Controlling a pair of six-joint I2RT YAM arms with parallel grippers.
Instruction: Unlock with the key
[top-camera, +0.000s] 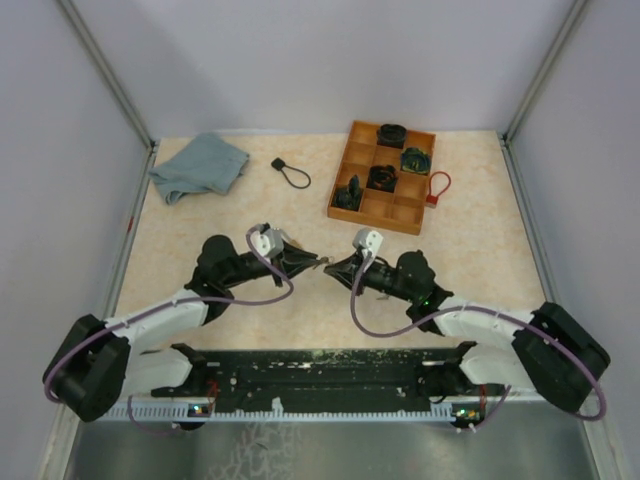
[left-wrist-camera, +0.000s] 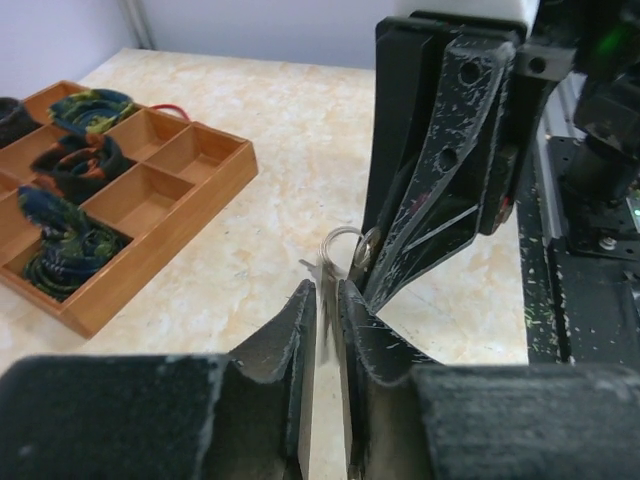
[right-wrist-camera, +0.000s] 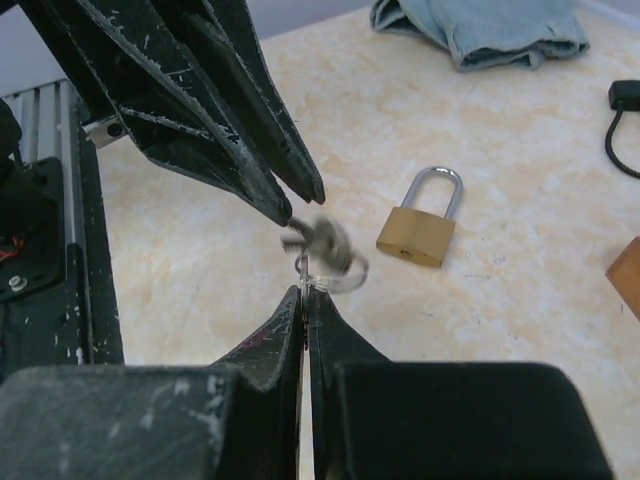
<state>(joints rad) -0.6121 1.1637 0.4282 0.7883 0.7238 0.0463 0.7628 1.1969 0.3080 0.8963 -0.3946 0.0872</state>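
Note:
A silver key (right-wrist-camera: 325, 245) on a ring (right-wrist-camera: 345, 272) hangs in the air between my two grippers, blurred by motion. My right gripper (right-wrist-camera: 306, 290) is shut on the ring's edge. My left gripper (left-wrist-camera: 328, 285) stands tip to tip with it, its jaws a narrow slit apart around the key (left-wrist-camera: 340, 245). A brass padlock (right-wrist-camera: 420, 235) lies flat on the table just beyond the key, shackle pointing away. In the top view both grippers, left (top-camera: 316, 262) and right (top-camera: 332, 266), meet at the table's middle, and the padlock is partly hidden there.
A wooden compartment tray (top-camera: 405, 212) with dark coiled items sits at the back right, a red loop (top-camera: 438, 187) beside it. A blue cloth (top-camera: 200, 165) lies back left, with a black cable loop (top-camera: 290, 172) next to it.

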